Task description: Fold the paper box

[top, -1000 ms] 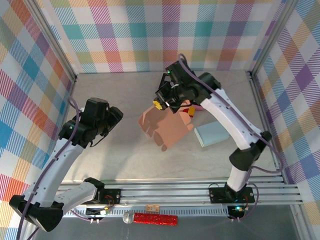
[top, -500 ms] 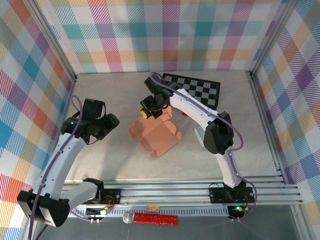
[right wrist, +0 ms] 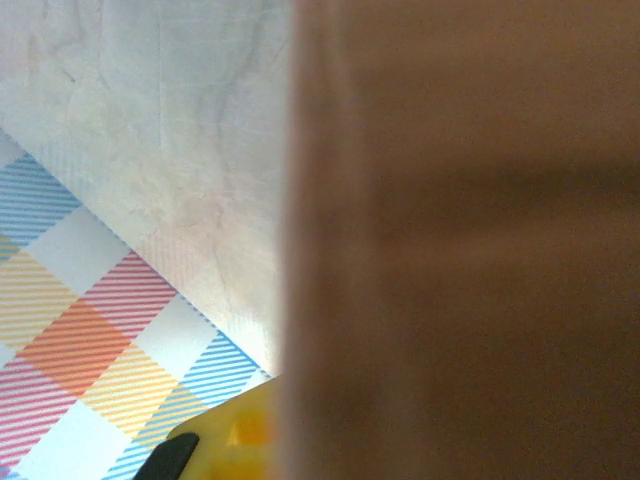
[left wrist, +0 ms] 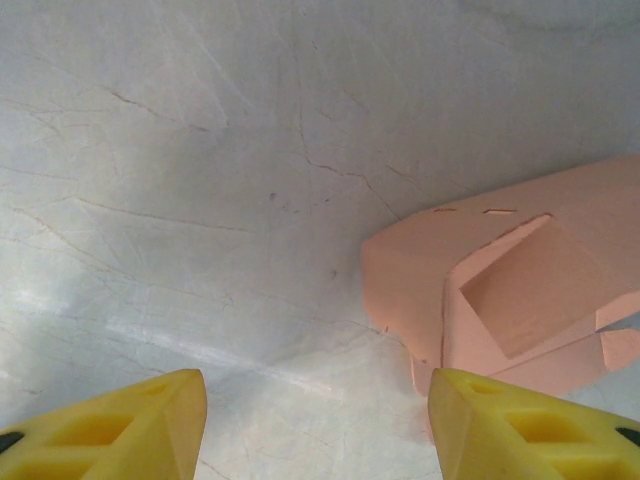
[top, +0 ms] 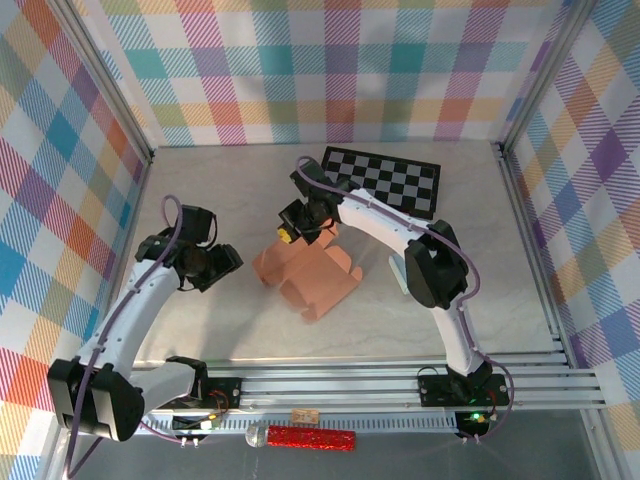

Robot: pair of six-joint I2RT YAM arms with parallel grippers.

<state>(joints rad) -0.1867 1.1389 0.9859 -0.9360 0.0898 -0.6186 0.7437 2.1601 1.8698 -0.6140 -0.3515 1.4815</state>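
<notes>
Paper box [top: 305, 275], salmon-pink card and only partly formed, lies near the middle of the pale marbled tabletop [top: 200, 200], its flaps angled out at several sides. In the left wrist view the paper box [left wrist: 500, 290] sits to the right, with one panel folded inward to leave a shallow hollow and two short slits cut near its upper edge.

The right tool [top: 293, 228] is at the far left edge of the box and is pinched shut on the card there. In its own wrist view a blurred brown sheet of the box [right wrist: 460, 240] stands right against the lens, with one yellow finger [right wrist: 240, 440] showing beside it at the bottom.

The left tool [top: 222, 262] is left of the box, near it but apart, pointing toward it. Its jaws are spread, and in its own wrist view the left tool [left wrist: 315, 420] has only bare tabletop between its yellow fingers [left wrist: 120, 430].

A black-and-white checkered mat [top: 385, 180] lies flat at the back of the tabletop, behind the right arm.
</notes>
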